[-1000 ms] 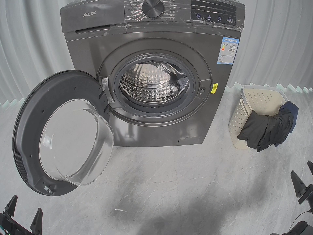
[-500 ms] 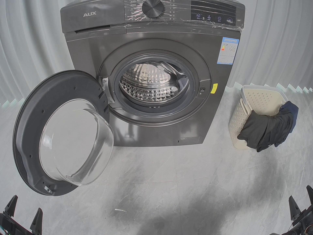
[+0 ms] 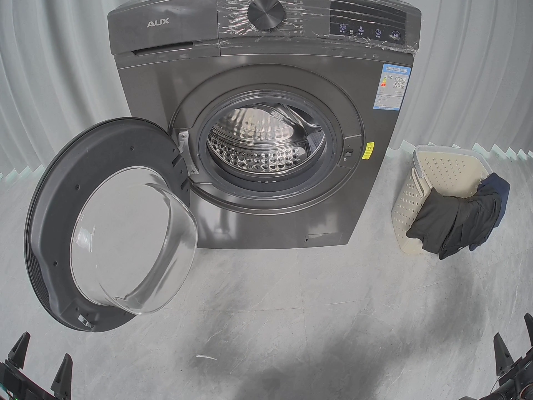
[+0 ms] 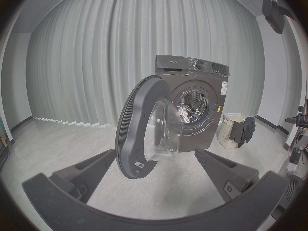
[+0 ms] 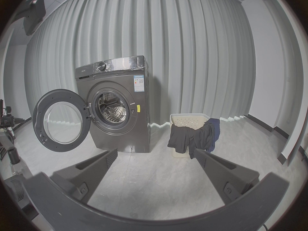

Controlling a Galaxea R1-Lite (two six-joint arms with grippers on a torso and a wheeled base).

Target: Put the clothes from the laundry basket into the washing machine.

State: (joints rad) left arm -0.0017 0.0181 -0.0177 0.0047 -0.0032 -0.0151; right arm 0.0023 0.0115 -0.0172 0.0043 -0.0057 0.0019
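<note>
A grey front-loading washing machine (image 3: pixel 261 112) stands ahead, its round door (image 3: pixel 111 223) swung wide open to the left and the steel drum (image 3: pixel 258 137) bare inside. To its right on the floor sits a cream laundry basket (image 3: pixel 441 173) with dark clothes (image 3: pixel 455 220) draped over its front rim and a blue piece (image 3: pixel 494 187) beside them. My left gripper (image 3: pixel 40 356) sits low at the near left, open and holding nothing. My right gripper (image 3: pixel 516 340) is low at the near right, open, well short of the basket (image 5: pixel 189 121) and the clothes (image 5: pixel 192 137).
Pale curtains (image 3: pixel 50 68) hang behind the machine. The open door (image 4: pixel 141 129) juts into the floor space on the left. Bare grey floor (image 3: pixel 311 312) lies between me and the machine and basket.
My right gripper has dropped lower toward the near right corner. The head view has shifted slightly, so the machine sits a little further right in the picture. The left gripper is still open.
</note>
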